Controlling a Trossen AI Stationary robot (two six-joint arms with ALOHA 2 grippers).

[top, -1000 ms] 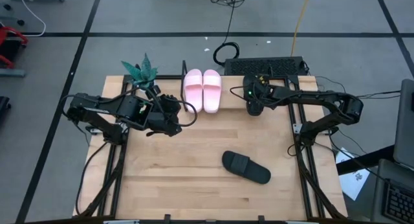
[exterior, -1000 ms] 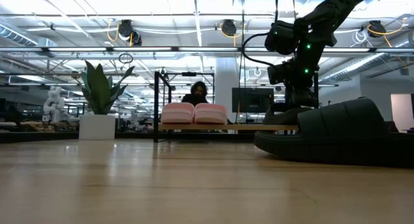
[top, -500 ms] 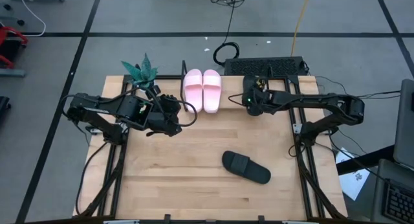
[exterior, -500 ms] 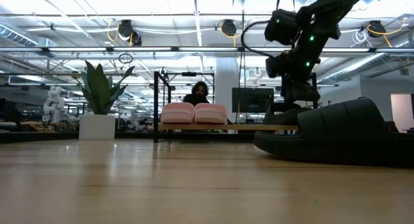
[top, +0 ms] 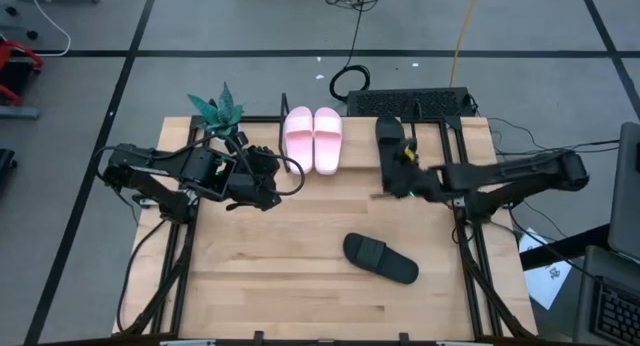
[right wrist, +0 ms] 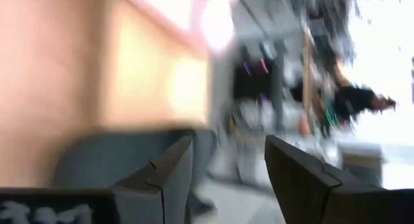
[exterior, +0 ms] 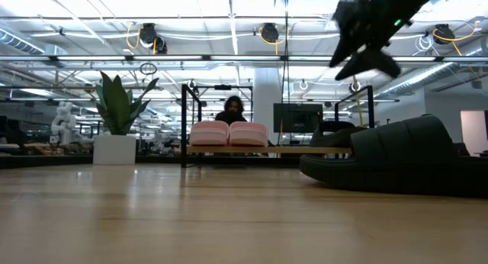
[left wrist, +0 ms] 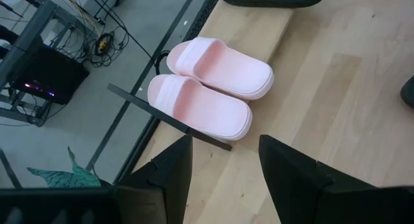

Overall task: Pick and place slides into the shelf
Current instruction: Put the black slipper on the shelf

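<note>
The shelf (top: 355, 136) sits along the far edge of the desk (top: 300, 276). The two pink slides (top: 313, 138) are side by side on the shelf, near the black end frame by the potted plant (top: 218, 111). One black slide (top: 388, 135) is on the shelf too, a little way from the pink pair. The other black slide (top: 380, 258) lies flat on the desk, well apart from the shelf, near the front.

The right gripper (top: 398, 181) is up in the air, just in front of the shelf and the black slide there. Its fingers (right wrist: 169, 175) are spread apart and hold nothing. The left gripper (top: 290, 181) waits near the pink slides, in front of the shelf, with its fingers (left wrist: 165, 179) also spread apart and nothing between them.

One slide is left to put away, I think. What could go wrong? The right arm looks like it is moving fast, because its own view is all smeared. If it swings low near the shelf, it could bump the black slide and push it off. And the last black slide lies at a slant on the desk, so a grab on the wrong spot could make it slip or twist.
</note>
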